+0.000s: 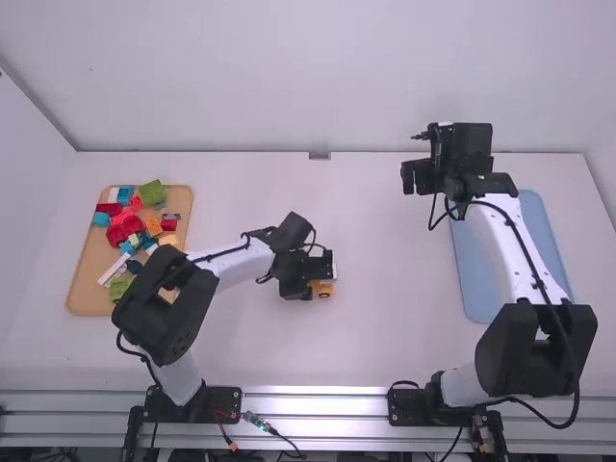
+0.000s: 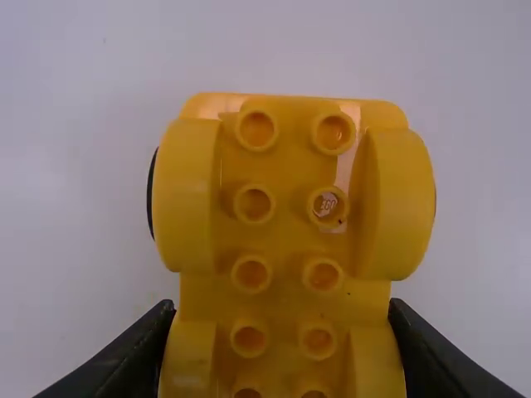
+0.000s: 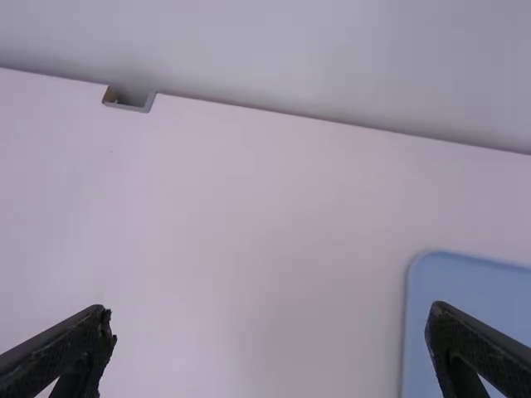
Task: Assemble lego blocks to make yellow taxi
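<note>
Near the middle of the table in the high view, my left gripper (image 1: 310,277) holds a yellow block piece (image 1: 324,289). The left wrist view has my left gripper (image 2: 282,332) shut on the yellow piece (image 2: 290,240), with round studs in two rows and a rounded wheel-arch shape on each side; a bit of a dark wheel peeks out at one side. My right gripper (image 1: 412,177) is over the table's far right part, by the blue tray. In the right wrist view my right gripper (image 3: 270,332) stands wide open with nothing between its fingers.
A tan tray (image 1: 87,289) with red, green, blue, orange and white blocks lies at the left. The blue tray (image 1: 481,298) lies at the right, partly under the right arm. A wall rises behind the table's far edge.
</note>
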